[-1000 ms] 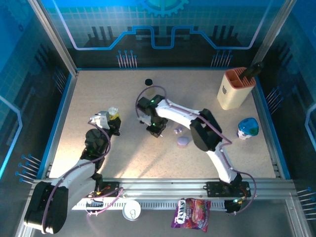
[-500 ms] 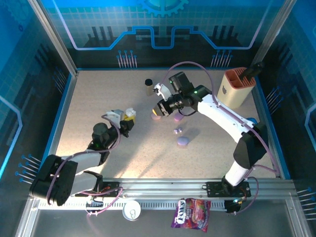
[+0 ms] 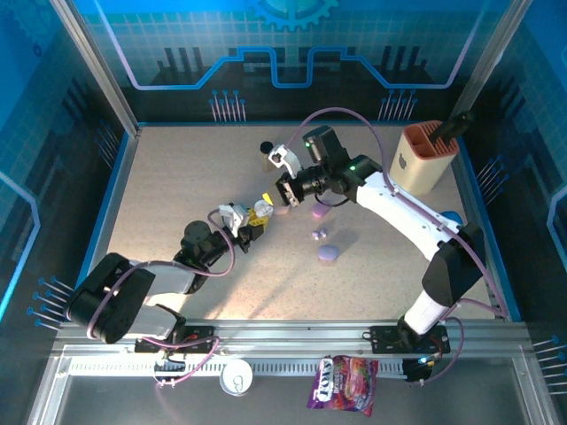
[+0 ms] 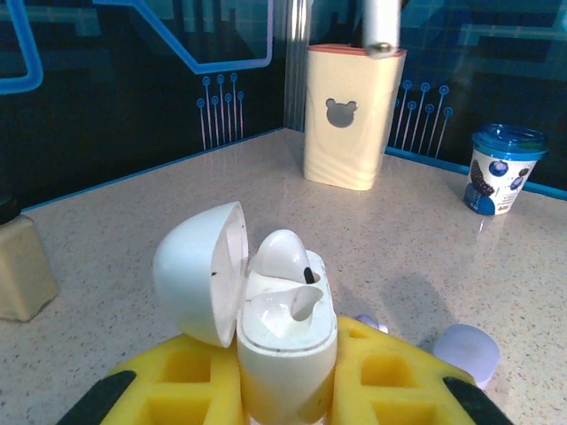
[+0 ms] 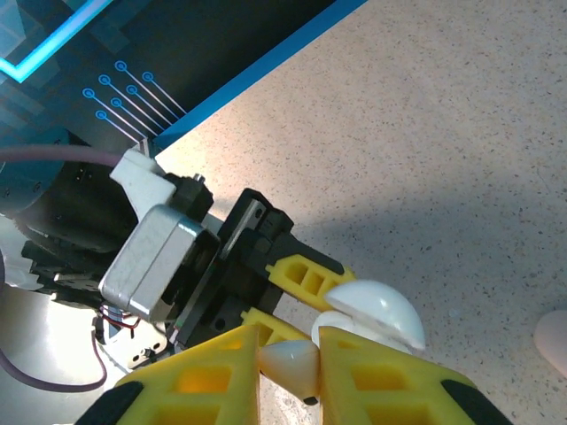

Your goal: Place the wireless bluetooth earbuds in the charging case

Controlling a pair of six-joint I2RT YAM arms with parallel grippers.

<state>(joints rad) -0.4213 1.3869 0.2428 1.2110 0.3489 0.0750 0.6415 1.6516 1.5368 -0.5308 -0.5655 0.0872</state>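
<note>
The charging case (image 4: 285, 354) is smooth white plastic with a soft gloss, and so is the earbud (image 5: 291, 365), which catches a bright highlight. The yellow fingers (image 5: 199, 376) look like matt plastic, slightly grainy. The tabletop (image 4: 425, 239) is pale and speckled like stone, smooth with a faint sheen. The beige holder (image 4: 352, 115) looks matt, with a faint wood-like grain. The little cup (image 4: 500, 173) has a glossy printed wrap, the snack packet (image 3: 344, 382) is shiny foil, the front rail (image 3: 292, 335) dull grey metal

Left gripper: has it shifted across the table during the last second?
Yes. The left gripper has slid right, nearer the lilac disc, which stayed put.
</note>
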